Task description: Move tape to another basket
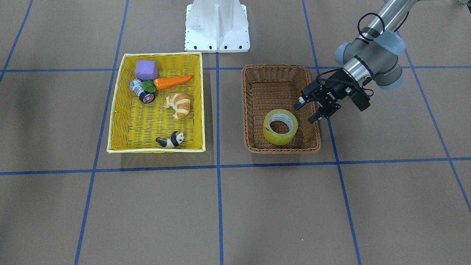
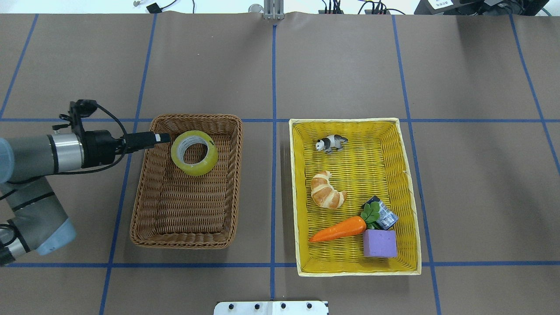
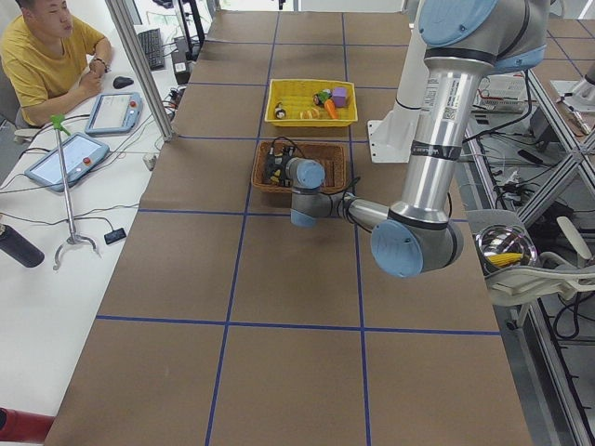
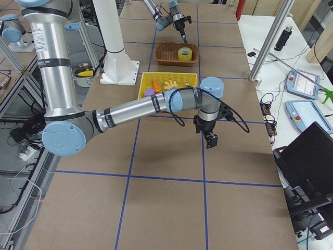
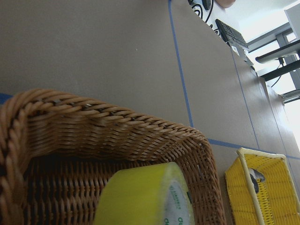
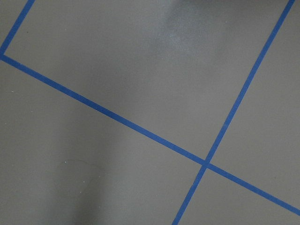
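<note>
The tape [image 1: 280, 126], a yellowish roll with a pale core, lies tilted in the dark brown wicker basket [image 1: 274, 67] at the end away from the robot. It also shows in the overhead view [image 2: 194, 152] and in the left wrist view [image 5: 145, 197]. My left gripper [image 1: 307, 112] is open and empty, above the basket's rim just beside the tape, not touching it; in the overhead view [image 2: 161, 138] its fingers point at the roll. My right gripper [image 4: 210, 140] hangs over bare table far from both baskets; it is open.
A bright yellow basket [image 1: 162, 55] stands beside the brown one and holds a toy panda [image 1: 170, 140], a croissant [image 1: 178, 104], a carrot [image 1: 172, 81], a purple block [image 1: 146, 69] and a small black-capped bottle [image 1: 141, 91]. The robot's white base [image 1: 217, 25] is behind the baskets.
</note>
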Controlling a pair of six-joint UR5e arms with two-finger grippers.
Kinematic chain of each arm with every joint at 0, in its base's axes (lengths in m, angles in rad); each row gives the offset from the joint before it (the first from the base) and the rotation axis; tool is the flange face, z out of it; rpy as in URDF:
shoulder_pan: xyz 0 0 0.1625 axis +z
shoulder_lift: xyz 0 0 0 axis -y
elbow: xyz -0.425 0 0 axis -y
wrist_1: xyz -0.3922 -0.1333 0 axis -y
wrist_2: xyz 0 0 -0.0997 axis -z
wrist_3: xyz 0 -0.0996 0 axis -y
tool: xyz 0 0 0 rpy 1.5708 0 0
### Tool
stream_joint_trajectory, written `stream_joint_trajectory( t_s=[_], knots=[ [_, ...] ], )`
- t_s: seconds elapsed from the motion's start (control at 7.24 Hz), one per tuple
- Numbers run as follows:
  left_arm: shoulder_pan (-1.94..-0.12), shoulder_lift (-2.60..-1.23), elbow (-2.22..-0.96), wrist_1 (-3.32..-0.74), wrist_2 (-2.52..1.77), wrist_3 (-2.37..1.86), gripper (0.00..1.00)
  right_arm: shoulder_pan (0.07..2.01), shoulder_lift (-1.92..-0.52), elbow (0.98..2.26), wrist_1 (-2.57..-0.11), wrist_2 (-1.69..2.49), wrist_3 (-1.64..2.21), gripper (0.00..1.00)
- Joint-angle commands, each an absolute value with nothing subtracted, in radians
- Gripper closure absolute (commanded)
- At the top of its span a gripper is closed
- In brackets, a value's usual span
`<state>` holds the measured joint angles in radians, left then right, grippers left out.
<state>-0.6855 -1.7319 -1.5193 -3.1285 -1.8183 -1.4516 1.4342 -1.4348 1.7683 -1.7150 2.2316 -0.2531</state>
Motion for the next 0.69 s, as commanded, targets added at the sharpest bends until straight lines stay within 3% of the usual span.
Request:
stream_joint_trajectory(
  t_s=[0.0, 0.55],
  knots=[
    [-0.802, -1.654, -1.586, -3.114, -1.867, -1.370, 0.01, 1.434, -1.440, 1.767, -1.715, 2.229, -0.250, 0.00],
    [-1.280, -1.643, -1.594, -2.535, -2.259, -0.735, 0.01, 1.502, -1.535, 1.744, -1.715, 2.227, -0.253, 0.00]
  ],
)
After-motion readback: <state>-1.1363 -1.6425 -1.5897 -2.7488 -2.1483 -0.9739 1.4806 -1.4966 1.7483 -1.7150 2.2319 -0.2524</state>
